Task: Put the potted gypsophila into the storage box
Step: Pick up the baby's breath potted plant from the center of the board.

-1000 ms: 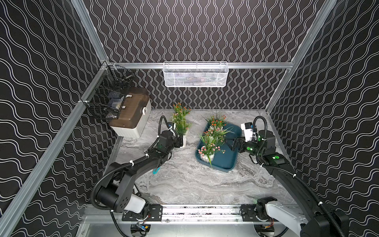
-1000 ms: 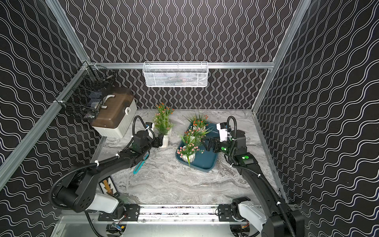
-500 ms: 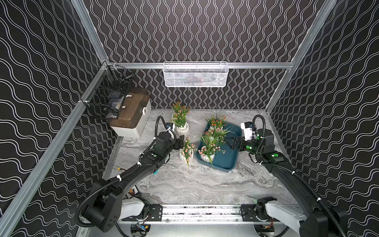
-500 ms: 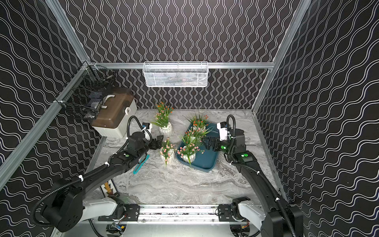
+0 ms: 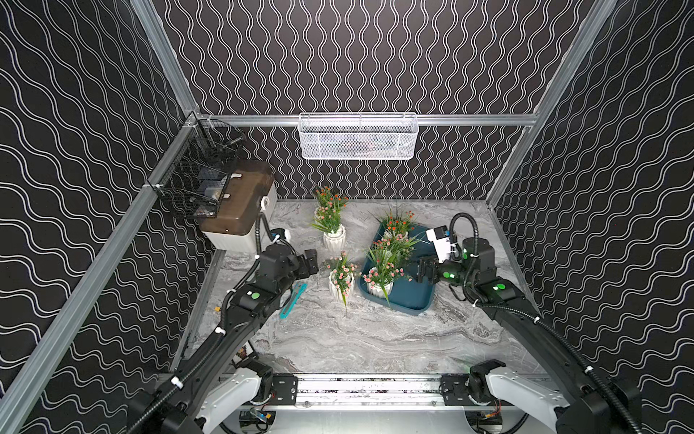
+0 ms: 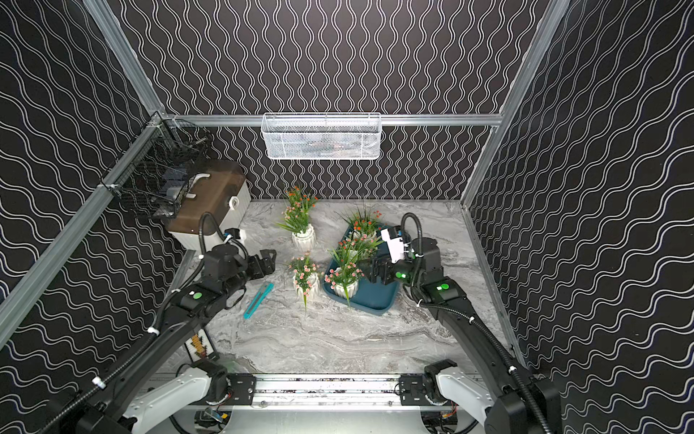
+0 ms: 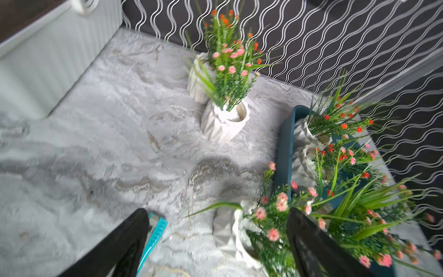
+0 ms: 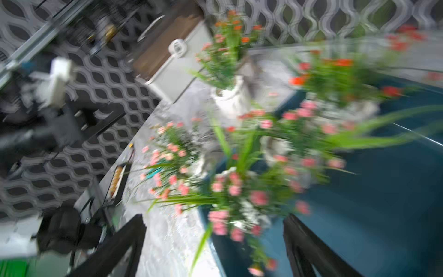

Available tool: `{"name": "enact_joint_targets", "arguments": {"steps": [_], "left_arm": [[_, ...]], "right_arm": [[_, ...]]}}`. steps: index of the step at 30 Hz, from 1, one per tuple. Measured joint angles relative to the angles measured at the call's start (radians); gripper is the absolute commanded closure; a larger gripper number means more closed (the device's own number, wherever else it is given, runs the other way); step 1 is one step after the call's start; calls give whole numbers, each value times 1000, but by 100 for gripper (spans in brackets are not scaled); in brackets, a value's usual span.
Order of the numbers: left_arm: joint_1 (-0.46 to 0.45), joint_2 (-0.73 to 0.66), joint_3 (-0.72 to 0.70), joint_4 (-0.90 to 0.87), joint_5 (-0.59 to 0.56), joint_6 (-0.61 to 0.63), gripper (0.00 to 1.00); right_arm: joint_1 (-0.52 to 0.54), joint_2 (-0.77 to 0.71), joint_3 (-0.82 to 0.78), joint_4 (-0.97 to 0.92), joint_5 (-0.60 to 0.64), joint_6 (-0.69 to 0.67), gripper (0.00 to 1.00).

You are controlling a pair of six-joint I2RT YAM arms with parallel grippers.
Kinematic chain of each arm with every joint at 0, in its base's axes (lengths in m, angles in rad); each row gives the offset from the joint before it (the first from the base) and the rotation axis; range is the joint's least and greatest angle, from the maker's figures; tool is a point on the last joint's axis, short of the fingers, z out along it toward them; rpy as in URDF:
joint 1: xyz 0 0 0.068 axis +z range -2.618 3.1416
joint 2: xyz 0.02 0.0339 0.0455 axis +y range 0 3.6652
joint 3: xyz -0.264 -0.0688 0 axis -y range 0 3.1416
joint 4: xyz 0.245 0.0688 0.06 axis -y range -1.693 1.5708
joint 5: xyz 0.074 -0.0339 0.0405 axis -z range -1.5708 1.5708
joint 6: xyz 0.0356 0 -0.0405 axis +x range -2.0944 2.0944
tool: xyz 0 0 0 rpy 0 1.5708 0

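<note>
Grey marbled tabletop [image 5: 360, 338], enclosed by black wave-patterned walls. At right of centre lies the shallow dark-teal rectangular plastic storage box [image 5: 417, 298], holding several white ribbed pots of potted gypsophila [image 5: 379, 289]. One further pot [image 5: 340, 287] stands upright on the tabletop just beside the box, on the side facing the left arm. Two more [image 5: 334, 240] stand near the back wall. Near the lone pot hangs the left gripper [image 5: 313, 263], fingers wide and empty. Over the box hovers the right gripper [image 5: 420, 270], fingers wide, closed on nothing. Beneath the left arm lies a teal utility knife [image 5: 293, 300].
</note>
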Motion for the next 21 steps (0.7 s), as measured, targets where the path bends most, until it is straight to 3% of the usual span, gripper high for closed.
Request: {"name": "enact_joint_targets", "arguments": {"steps": [10,17,21], "left_arm": [[280,-47,-77,-34,462,-80,8],[301,-32,-50,-67,578,-46,5],[301,-2,-30,-89,609,-11,5]], "right_arm": [[431,177,161,-164,120,-188,11],[579,336,224,-228,267,-179,10],[598,426,267,-242,327,-138,11]]}}
